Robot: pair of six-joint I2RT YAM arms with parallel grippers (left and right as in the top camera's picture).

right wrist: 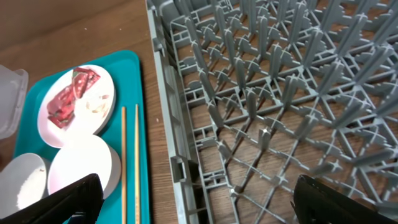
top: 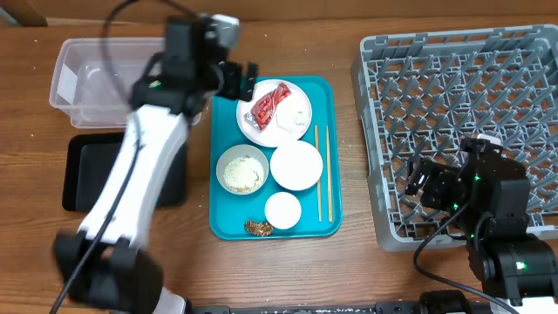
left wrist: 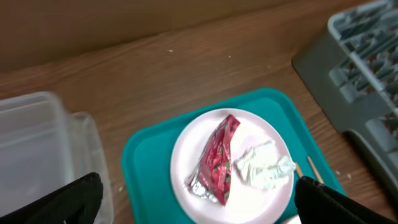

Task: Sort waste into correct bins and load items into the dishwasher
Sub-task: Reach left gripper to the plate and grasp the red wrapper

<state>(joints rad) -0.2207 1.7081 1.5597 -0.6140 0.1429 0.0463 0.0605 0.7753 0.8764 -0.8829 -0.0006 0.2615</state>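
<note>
Left gripper (left wrist: 198, 182) is being held open over the plate (left wrist: 186, 140) with wrapper (left wrist: 217, 158) and tissue (left wrist: 264, 165), right gripper (right wrist: 196, 180) open over the rack (right wrist: 280, 93).

Far outstretched, the left gripper (top: 244, 80) — and, tucked close, the right gripper (top: 416, 181) — both gape wide.

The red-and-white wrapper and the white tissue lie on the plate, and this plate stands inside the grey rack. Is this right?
No. The plate, with the wrapper and the tissue on it, stands on the teal tray beside the rack; the overhead view shows it.
</note>
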